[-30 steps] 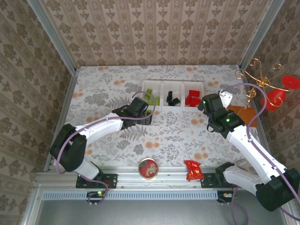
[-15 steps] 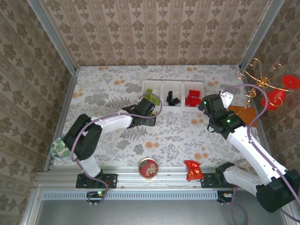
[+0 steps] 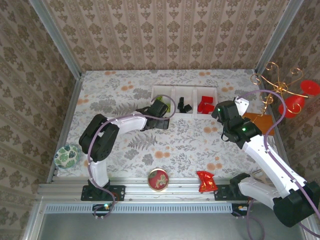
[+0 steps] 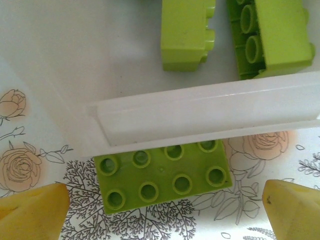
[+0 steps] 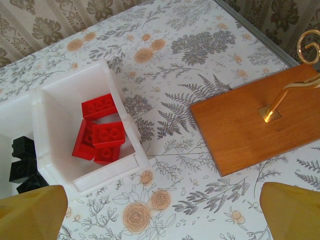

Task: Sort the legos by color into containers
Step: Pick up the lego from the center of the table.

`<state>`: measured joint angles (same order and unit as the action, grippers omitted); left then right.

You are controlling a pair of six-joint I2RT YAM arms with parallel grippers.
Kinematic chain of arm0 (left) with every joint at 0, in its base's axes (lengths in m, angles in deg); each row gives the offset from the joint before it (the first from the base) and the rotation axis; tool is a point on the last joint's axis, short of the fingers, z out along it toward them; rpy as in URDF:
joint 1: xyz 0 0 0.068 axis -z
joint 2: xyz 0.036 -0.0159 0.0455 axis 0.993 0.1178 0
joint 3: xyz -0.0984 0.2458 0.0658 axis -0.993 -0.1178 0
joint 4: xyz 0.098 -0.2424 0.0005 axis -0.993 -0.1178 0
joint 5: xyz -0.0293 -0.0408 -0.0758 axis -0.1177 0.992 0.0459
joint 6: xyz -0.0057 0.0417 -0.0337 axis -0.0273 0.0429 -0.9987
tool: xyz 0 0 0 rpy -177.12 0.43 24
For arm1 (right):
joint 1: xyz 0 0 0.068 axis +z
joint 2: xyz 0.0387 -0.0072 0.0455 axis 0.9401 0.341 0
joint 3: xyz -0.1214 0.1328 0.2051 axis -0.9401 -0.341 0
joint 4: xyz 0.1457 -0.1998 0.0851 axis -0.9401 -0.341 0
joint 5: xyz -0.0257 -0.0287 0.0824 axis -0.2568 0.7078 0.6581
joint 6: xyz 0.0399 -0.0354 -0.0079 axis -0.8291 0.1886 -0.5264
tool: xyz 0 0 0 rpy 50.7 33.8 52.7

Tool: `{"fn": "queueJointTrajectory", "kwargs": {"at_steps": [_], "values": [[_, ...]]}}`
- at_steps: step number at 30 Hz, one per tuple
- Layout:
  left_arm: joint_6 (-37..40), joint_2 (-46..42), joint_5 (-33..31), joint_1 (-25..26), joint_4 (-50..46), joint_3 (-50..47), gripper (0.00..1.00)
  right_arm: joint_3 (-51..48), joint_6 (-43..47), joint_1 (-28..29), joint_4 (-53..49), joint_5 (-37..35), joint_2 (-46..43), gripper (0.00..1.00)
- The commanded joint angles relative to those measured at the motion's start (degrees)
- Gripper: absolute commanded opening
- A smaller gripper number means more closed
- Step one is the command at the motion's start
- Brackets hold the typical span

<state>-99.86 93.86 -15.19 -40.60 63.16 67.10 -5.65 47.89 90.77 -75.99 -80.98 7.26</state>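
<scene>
One lime-green lego plate (image 4: 164,175), studs up, lies toward the surface's far edge between the spread left jaws, long axis along the tray's (image 4: 200,112) near wall, touching it; inside sit at least three green bricks (image 4: 187,30), three black bricks (image 5: 20,170) and about four red bricks (image 5: 107,134), right jaws spread too.

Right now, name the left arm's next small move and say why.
Probably lower the left gripper and close on the lime-green brick: it lies flat on the table outside the tray wall, between the open fingers, while other green bricks sit inside.
</scene>
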Motion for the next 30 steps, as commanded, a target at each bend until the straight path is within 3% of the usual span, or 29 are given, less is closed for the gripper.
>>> {"fn": "queueJointTrajectory", "kwargs": {"at_steps": [1,17,26,30], "values": [[-1.7,1.2,-0.1,-0.8,-0.6,1.9,1.0,-0.8,-0.8,-0.3,0.7,-0.9,-0.6,1.0],[-2.8,5.7,-1.0,-1.6,-1.1,5.3,0.98,-1.8,-1.6,-0.4,1.7,0.1,-0.7,1.0],[-4.2,5.7,-2.2,-2.4,-1.6,4.8,0.87,-1.8,-1.7,-0.4,1.8,0.4,-0.5,1.0],[-4.6,5.5,-1.9,-2.7,-1.4,4.0,0.77,-1.7,-1.7,-0.4,2.1,0.6,-0.2,1.0]]}}
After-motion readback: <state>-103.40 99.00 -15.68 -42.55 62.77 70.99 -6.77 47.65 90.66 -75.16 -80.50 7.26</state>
